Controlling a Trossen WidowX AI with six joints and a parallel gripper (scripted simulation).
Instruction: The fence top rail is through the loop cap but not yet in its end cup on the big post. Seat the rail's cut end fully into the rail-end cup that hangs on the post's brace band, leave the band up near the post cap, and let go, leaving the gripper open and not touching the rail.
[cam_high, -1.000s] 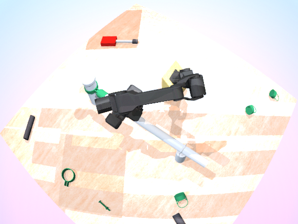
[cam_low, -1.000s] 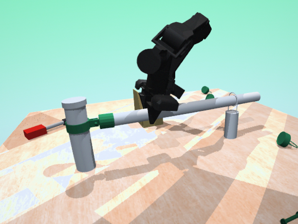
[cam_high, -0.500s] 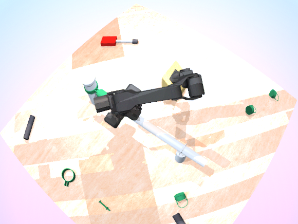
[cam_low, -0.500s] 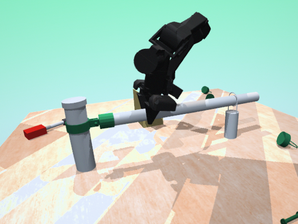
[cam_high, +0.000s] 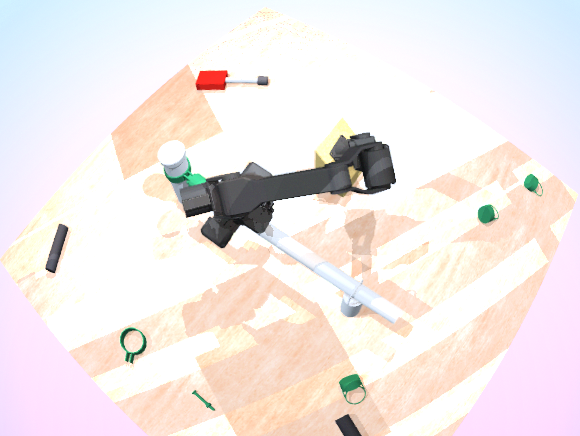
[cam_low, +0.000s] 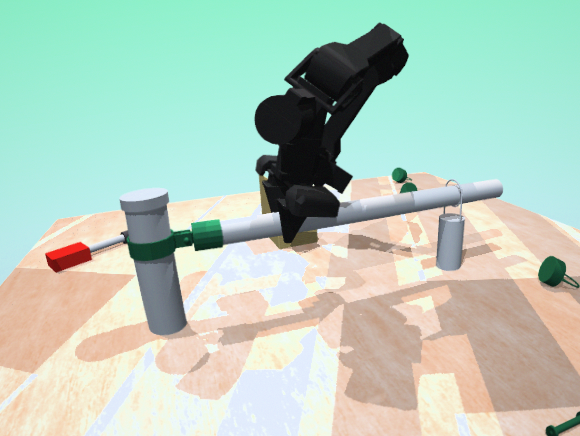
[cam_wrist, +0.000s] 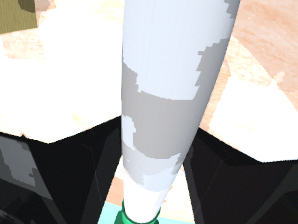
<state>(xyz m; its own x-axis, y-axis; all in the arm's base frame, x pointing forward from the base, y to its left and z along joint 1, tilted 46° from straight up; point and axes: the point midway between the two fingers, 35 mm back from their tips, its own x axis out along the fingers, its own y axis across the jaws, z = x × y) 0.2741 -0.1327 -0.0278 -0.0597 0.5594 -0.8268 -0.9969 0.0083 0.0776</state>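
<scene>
Rail (cam_high: 320, 267) (cam_low: 395, 204) (cam_wrist: 160, 120) pinched between the fingers of our end effector (cam_low: 295, 220) (cam_wrist: 154, 123), we see its near end at the green end cup (cam_high: 196, 179) (cam_low: 207, 235) (how deep, we cannot tell) and its other end beyond the end effector, through the loop cap (cam_high: 353, 292) (cam_low: 460, 202).

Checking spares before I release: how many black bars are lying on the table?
2: one at the left in the top view, one cut off by its bottom edge. The arm may hide others.
</scene>
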